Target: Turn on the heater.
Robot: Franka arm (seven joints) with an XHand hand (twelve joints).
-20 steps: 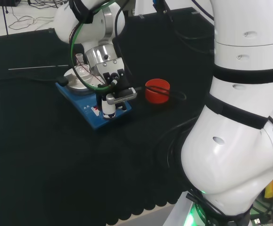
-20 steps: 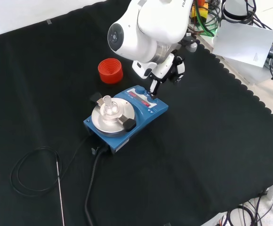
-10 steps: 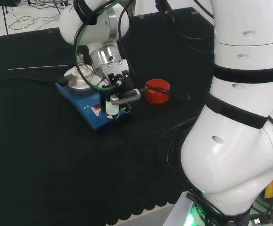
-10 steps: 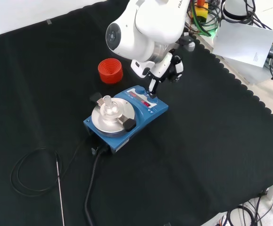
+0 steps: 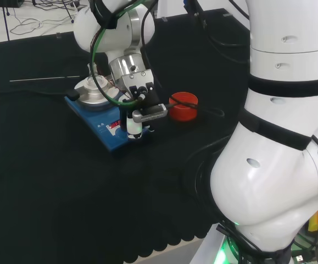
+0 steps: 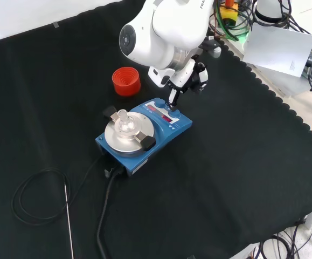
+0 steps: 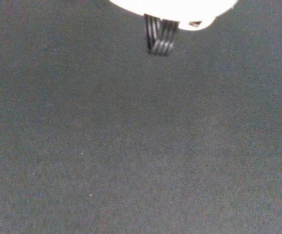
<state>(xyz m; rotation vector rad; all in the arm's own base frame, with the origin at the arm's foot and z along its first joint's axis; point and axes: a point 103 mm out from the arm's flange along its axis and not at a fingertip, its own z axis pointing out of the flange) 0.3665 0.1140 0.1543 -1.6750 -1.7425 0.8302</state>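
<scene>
Front view, black cloth [image 6: 242, 162], blue heater [image 6: 145, 132], hand [image 6: 185, 81] above, fingers' state unclear

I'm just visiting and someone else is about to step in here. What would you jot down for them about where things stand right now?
Hand: over the heater's control end, one finger pointing down at the panel; whether it touches, I cannot tell.
Heater: blue, mid-cloth, a small glass flask on its round plate.
Red ribbed ring: on the cloth beyond the heater in the front view, apart from it.
Done: hand brought to the controls.
Left: confirm the switch is pressed and the heater is on; the pictures do not settle that.
</scene>
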